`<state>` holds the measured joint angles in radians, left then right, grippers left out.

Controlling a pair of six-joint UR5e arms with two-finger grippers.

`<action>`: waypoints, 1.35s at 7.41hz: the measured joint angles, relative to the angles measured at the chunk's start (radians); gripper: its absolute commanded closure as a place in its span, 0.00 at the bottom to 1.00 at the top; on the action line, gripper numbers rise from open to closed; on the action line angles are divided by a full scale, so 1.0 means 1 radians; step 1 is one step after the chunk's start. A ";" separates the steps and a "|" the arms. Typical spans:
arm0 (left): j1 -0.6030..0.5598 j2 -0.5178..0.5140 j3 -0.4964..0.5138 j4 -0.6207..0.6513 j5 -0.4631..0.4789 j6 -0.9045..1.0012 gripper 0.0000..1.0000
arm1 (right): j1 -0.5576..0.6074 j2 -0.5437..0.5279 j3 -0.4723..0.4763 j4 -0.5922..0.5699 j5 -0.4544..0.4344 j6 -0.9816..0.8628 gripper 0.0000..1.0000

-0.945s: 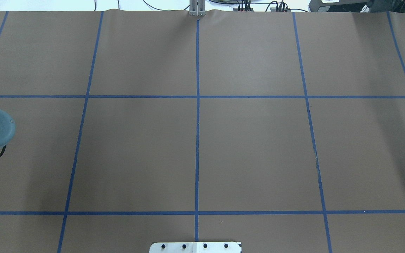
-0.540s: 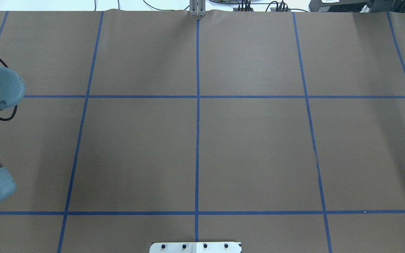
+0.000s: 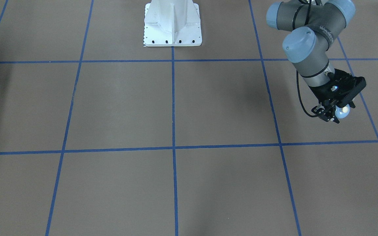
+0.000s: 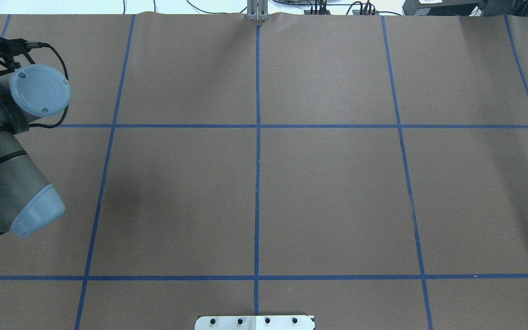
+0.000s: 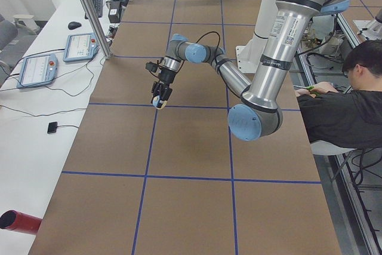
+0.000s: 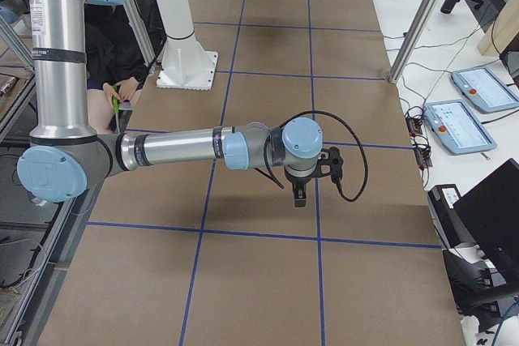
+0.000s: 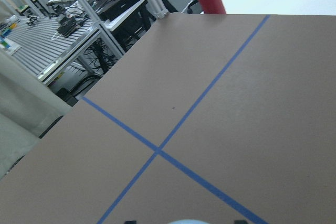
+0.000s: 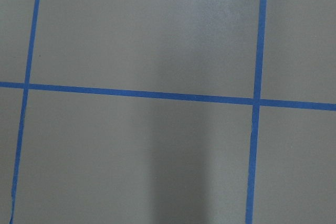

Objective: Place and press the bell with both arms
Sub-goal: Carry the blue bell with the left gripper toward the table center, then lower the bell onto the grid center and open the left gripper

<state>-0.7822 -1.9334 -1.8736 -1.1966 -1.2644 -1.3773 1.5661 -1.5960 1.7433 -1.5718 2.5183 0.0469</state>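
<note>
One brown counter (image 3: 208,108), marked into squares by blue tape lines, fills the scene. Two grey arms with light-blue joint caps reach over it. The left arm (image 3: 310,62) stretches out over the counter's left end, and the right arm (image 6: 170,150) stretches out over the right end. One white pedestal (image 3: 172,23) stands at the robot's edge of the counter. The left end effector (image 3: 339,113) tilts downward and pinches the one small light-blue bell (image 3: 343,113) between its black fingers, over a square in the middle row at the robot's far left. The bell is round with no clear long axis. In the left side view a cream part shows at its lower end, but the fingers cover too much to say which way its button faces. The right end effector (image 6: 299,194) points down at the counter, and I cannot tell whether it is spread or pressed together.
</note>
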 measured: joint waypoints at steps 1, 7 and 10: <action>0.005 -0.025 0.006 -0.073 0.017 0.024 1.00 | 0.000 -0.003 0.002 0.000 0.000 0.000 0.00; 0.211 -0.116 0.229 -0.942 0.040 0.308 1.00 | 0.000 -0.009 -0.001 0.001 0.000 -0.001 0.00; 0.321 -0.279 0.448 -1.144 0.134 0.365 1.00 | 0.001 -0.012 0.002 0.001 0.001 -0.001 0.00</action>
<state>-0.4617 -2.2121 -1.4259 -2.3406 -1.1299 -1.0119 1.5666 -1.6076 1.7457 -1.5706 2.5192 0.0456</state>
